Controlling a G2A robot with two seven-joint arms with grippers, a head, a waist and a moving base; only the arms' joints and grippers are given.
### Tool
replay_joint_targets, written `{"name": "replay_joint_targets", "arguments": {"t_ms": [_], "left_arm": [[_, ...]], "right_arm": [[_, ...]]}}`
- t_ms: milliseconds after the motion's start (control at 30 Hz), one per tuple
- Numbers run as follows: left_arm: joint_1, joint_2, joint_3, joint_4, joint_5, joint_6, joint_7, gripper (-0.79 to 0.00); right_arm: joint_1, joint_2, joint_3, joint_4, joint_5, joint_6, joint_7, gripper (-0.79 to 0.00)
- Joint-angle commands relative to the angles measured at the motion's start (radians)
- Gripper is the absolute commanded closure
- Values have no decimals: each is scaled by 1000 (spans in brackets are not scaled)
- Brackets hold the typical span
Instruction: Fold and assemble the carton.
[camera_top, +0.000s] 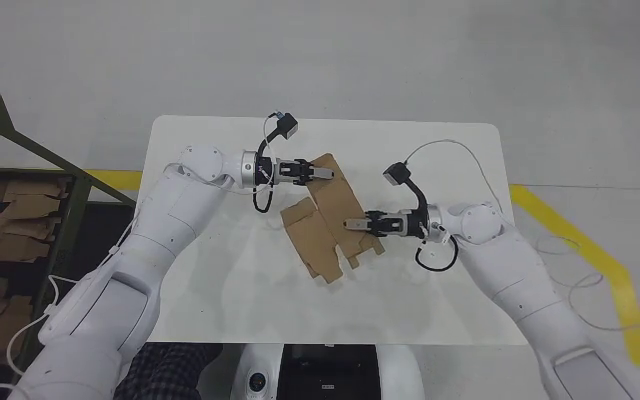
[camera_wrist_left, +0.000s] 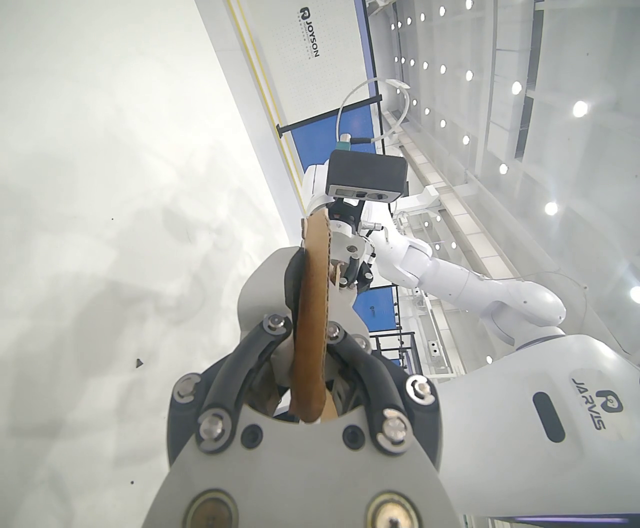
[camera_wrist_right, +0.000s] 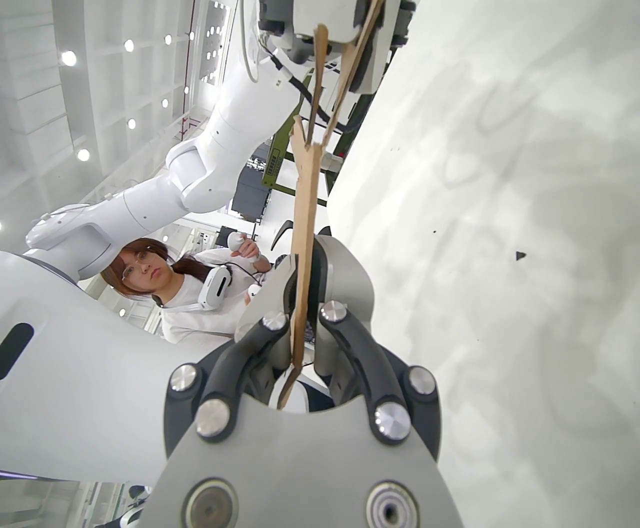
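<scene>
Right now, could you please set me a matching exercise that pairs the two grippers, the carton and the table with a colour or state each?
Things:
1. left gripper
2. right gripper
3. carton
4. table

States:
A. white
B. brown, not yet assembled
C. shut on the carton's far edge
D. shut on the carton's edge on the robot's right

Pairs: 1-C; 2-D; 3-B; 4-A
</scene>
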Motion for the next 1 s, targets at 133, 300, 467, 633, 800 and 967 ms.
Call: {"name": "replay_joint_targets", "arguments": {"t_ms": [133,300,467,633,800,967], "left_arm": [[0,0,0,0,0,0,0,-785],[0,0,0,0,0,0,0,-785],[0,0,0,0,0,0,0,-785],[0,0,0,0,0,0,0,-785],[0,0,0,0,0,0,0,-785],[0,0,0,0,0,0,0,-785]], "right_arm": [[3,6,-10,0,49,20,20,0],[-3,14,-5,-2,86,35,35,0],[-28,29,20,-8,108,17,17,0],[-66,44,77,10,125,-29,-37,0],[-102,52,119,-37,65,-14,-139,0],[-158,62,166,-121,-85,44,-333,0]]}}
